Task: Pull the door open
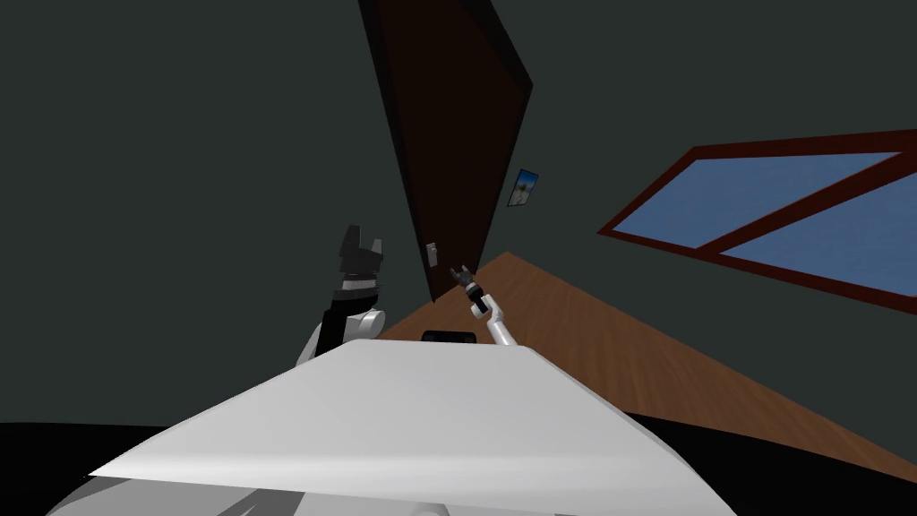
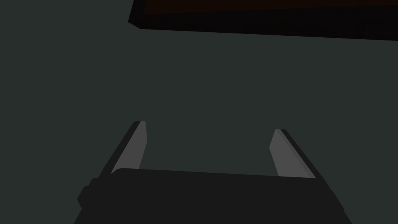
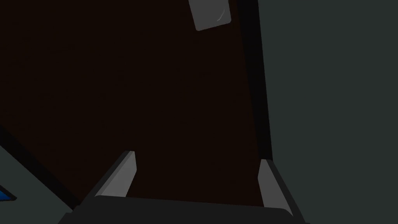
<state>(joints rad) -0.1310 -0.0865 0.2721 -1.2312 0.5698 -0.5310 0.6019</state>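
As the handle plate (image 3: 210, 14) lies ahead ungrasped, right gripper (image 3: 196, 155) faces the door (image 1: 448, 134), fingers spread; left gripper (image 2: 210, 126) likewise spread.

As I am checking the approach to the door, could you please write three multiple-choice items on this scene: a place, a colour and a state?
1. Where is the right gripper?
A. before the door, short of its handle plate
B. clamped on the handle plate
C. at a window

2. What colour is the handle plate?
A. red
B. light grey
C. blue

3. How is the left gripper?
A. shut
B. holding a cup
C. open

Answers: 1 A, the handle plate lies beyond the gripper, untouched; 2 B, it stands pale on the dark brown door; 3 C, its fingers stand well apart before the wall.
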